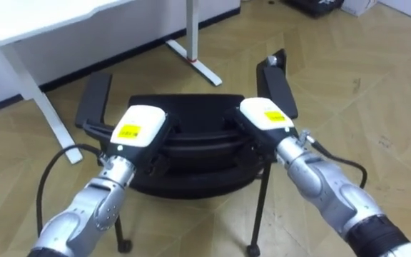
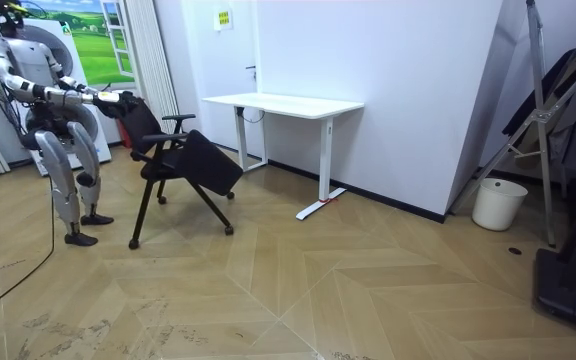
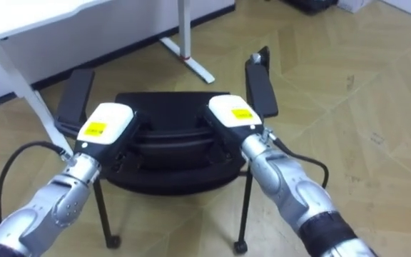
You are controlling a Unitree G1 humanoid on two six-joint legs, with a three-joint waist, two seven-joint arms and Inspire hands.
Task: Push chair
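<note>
Beyond the black chair (image 1: 191, 171), to its left, a white desk (image 1: 34, 21) stands on herringbone wood floor (image 1: 377, 93). The left hand (image 1: 138, 128) and right hand (image 1: 266, 114) lie on the chair's back; their fingers are hidden, so the grip cannot be told.

**Chair** (image 1: 195, 114): black, with a padded seat, a curved backrest, two flat armrests and thin dark legs. It is stood on its legs with its back turned toward the hands. The top edge of the backrest is found directly beneath the left hand (image 1: 138, 128) and the right hand (image 1: 266, 116), touching both. The left armrest (image 1: 95, 100) and the right armrest (image 1: 277, 82) are seen just outside each hand, pointing away. The seat is about level beyond the hands.
</note>
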